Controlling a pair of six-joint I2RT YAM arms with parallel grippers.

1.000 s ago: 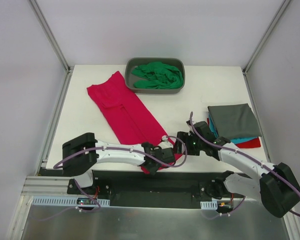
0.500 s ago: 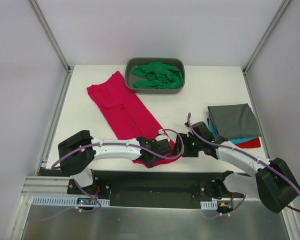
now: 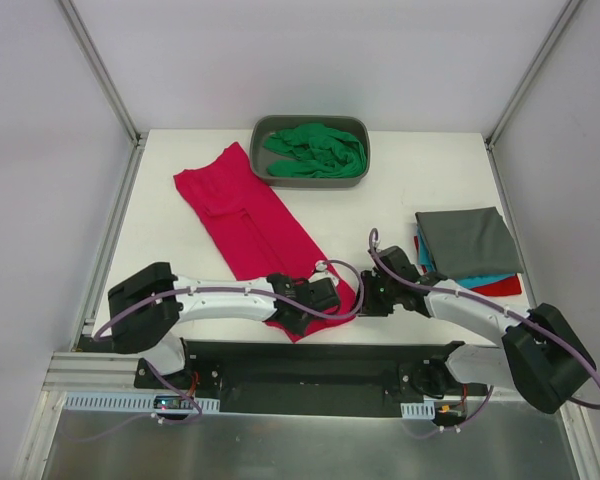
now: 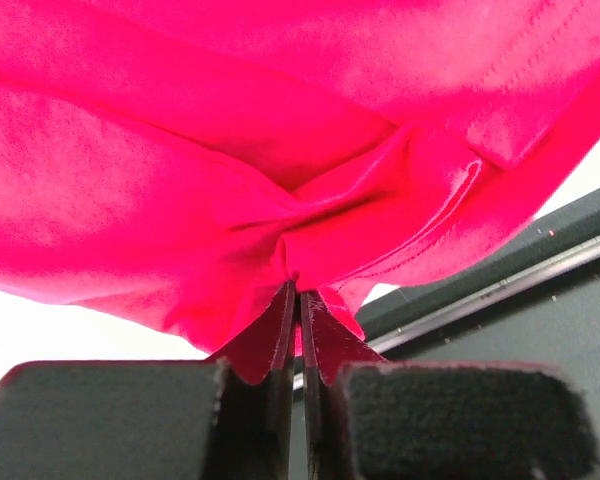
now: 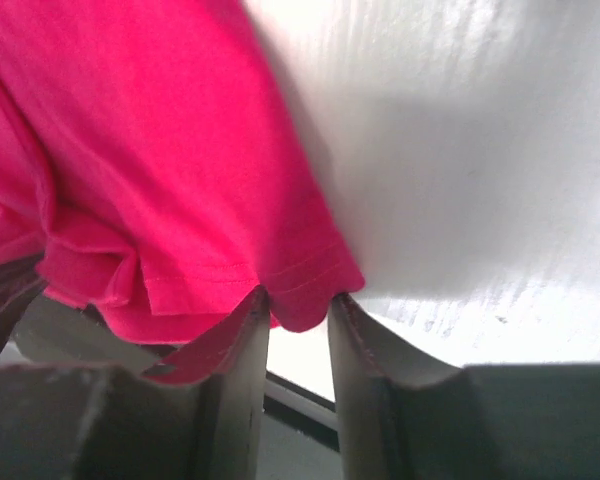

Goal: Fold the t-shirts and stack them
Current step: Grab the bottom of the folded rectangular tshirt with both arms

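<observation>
A crimson-pink t-shirt [image 3: 245, 220] lies spread diagonally on the white table [image 3: 400, 210], its hem at the near edge. My left gripper [image 3: 305, 305] is shut on a bunched fold of that hem [image 4: 300, 290]. My right gripper [image 3: 363, 298] sits at the hem's right corner. Its jaws stand a little apart, with the corner [image 5: 300, 305] poking between them. A green t-shirt [image 3: 315, 148] lies crumpled in the tub. At the right, a folded dark grey t-shirt [image 3: 467, 242] tops a teal one [image 3: 488, 281] and a red one [image 3: 502, 289].
The grey tub [image 3: 263, 135] stands at the back middle of the table. A black rail [image 3: 310, 360] runs just beyond the near table edge, below both grippers. Metal frame posts [image 3: 100, 70] rise at the back corners.
Both grippers barely moved sideways at the near hem, and the right one came down a little. The left jaws closed onto the pink fabric and bunched it. The right jaws narrowed round the hem corner.
</observation>
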